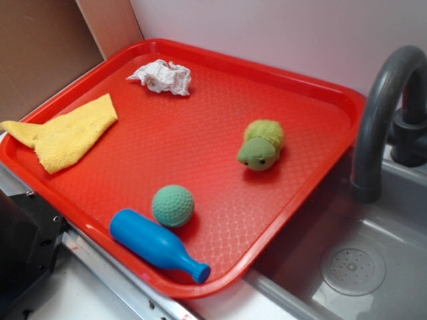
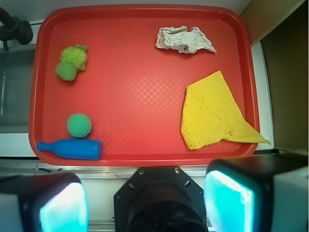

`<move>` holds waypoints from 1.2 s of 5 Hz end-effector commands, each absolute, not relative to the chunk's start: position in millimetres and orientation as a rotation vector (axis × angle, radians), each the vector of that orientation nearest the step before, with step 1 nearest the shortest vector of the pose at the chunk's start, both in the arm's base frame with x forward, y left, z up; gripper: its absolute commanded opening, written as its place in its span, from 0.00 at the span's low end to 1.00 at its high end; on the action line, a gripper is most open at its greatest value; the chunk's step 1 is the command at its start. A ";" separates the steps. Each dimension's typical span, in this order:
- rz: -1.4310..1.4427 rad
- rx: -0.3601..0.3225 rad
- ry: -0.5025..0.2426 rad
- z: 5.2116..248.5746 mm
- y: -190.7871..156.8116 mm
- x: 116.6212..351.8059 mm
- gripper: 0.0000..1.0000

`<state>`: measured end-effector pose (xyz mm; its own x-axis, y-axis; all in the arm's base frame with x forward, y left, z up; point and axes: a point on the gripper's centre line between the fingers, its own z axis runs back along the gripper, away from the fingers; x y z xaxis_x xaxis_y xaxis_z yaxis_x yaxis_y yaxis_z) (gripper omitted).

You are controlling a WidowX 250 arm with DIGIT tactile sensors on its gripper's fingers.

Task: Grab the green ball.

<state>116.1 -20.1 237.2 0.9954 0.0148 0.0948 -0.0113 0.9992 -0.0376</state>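
Well, we see the red tray (image 2: 145,96) spread wide ahead of the claw (image 2: 145,203), whose jaws stand wide apart and hold nothing at the wrist view's lower edge. Ahead and right lies the yellow cloth (image 2: 212,116), its corner over the rim. Beyond that sits a crumpled paper (image 2: 183,39). Nearest on the left lies the blue bottle (image 2: 72,149); the plush turtle (image 2: 70,63) is farther off. Just beyond the bottle rests the green ball (image 2: 78,125).

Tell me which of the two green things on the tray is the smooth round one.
The green ball, a dimpled sphere beside the blue bottle; the plush turtle has eyes.
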 end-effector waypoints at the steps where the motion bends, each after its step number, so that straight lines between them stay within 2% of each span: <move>1: 0.013 -0.037 -0.095 237.2 -20.1 116.1 1.00; 2: 0.117 -0.074 -0.143 226.8 -25.3 122.5 1.00; 4: 0.177 -0.123 -0.230 205.8 -61.9 145.9 1.00; 5: 0.108 -0.164 -0.187 189.0 -79.8 156.2 1.00; 6: 0.081 -0.174 -0.130 166.6 -91.5 161.2 1.00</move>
